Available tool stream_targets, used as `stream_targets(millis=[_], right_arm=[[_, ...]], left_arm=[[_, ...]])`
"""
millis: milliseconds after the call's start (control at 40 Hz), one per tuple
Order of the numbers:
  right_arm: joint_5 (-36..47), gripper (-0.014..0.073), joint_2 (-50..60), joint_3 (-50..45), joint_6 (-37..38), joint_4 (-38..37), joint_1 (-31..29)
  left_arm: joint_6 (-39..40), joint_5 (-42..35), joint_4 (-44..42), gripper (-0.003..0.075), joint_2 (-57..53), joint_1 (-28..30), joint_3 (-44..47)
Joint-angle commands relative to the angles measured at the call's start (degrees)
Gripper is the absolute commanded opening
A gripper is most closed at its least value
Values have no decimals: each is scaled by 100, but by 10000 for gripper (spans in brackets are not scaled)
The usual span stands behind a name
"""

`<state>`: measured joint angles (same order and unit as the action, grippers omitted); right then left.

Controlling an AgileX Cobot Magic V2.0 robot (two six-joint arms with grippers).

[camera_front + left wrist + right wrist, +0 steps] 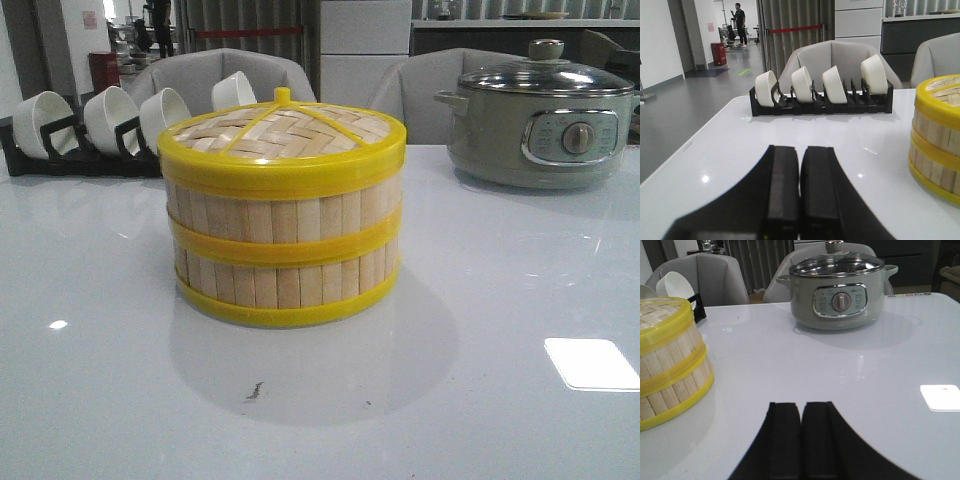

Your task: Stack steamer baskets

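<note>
- While both arms sat back, the steamer baskets (283, 245) stood stacked under their lid (280, 130) at centre frame on the desk (480, 300).
- Left pincer (800, 187) and right pincer (801, 432) were both pressed together, holding nothing.
- Any careless sweep could nudge the upper ring askew.
- Bowl rack (75, 135) upper left and pot (540, 125) upper right crowded the back; bare desk lay in front.

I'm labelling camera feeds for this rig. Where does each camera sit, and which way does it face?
Front: looks forward over the table at the steamer baskets; no arm shows.
Left wrist: low, facing the bowl rack; shut left gripper shows.
Right wrist: low, facing the grey pot; shut right gripper shows.
All three share the baskets.
</note>
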<state>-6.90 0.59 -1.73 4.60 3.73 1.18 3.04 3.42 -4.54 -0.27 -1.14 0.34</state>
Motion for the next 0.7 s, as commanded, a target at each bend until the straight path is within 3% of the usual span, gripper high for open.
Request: stream_targets(millis=[0, 175, 674], right_arm=[[520, 52, 119, 82, 323, -429, 7], [572, 52, 119, 82, 640, -733, 7], [860, 52, 119, 82, 322, -687, 7]], left_arm=[[0, -518, 47, 85, -99, 0, 7], [0, -518, 47, 85, -99, 0, 7], [0, -518, 47, 85, -99, 0, 7]])
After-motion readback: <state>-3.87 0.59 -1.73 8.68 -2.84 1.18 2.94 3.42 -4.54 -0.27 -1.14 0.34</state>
